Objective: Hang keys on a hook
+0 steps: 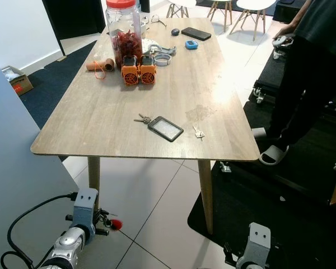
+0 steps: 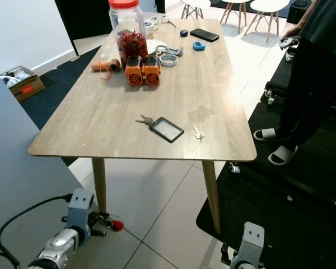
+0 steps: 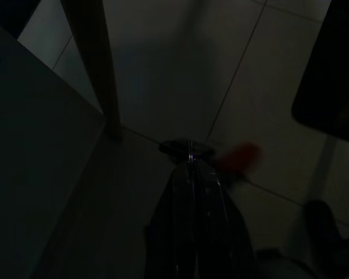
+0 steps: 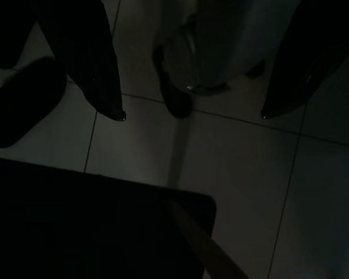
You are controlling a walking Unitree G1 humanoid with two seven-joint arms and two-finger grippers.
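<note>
Left eye view. Surface (image 1: 101, 120): long wooden top, taken here as the landmark. Keys (image 1: 143, 118): small bunch lying flat on it near the front edge, touching the upper-left corner of a dark card holder (image 1: 166, 128). A second, single key (image 1: 198, 133) lies just right of the holder. Toward the far end: red-lidded jar (image 1: 124, 31), two orange blocks (image 1: 138, 70) in front of it, a phone (image 1: 196, 33) at the far right corner. A person (image 1: 308, 73) in dark clothes stands right of the surface. Left pincer (image 1: 108, 220) hangs low beside the front-left leg, fingers together on keys with a red end. No hook to be made out.

Right eye view. Same layout; right arm low in front of the surface's right front leg, idle.

Left wrist view. Very dark. Fingers (image 3: 186, 215) pressed together, a small metal piece and a red blur at their tips; floor tiles and a leg of the surface beyond.

Right wrist view. Very dark. Right pincer (image 4: 192, 116) released, fingers well apart, over floor tiles and a dark mat.

Step in hand, as judged: carrying to the hook, keys already in the left pincer. Next move calls for finding a hook and bringing the held keys to it.
</note>
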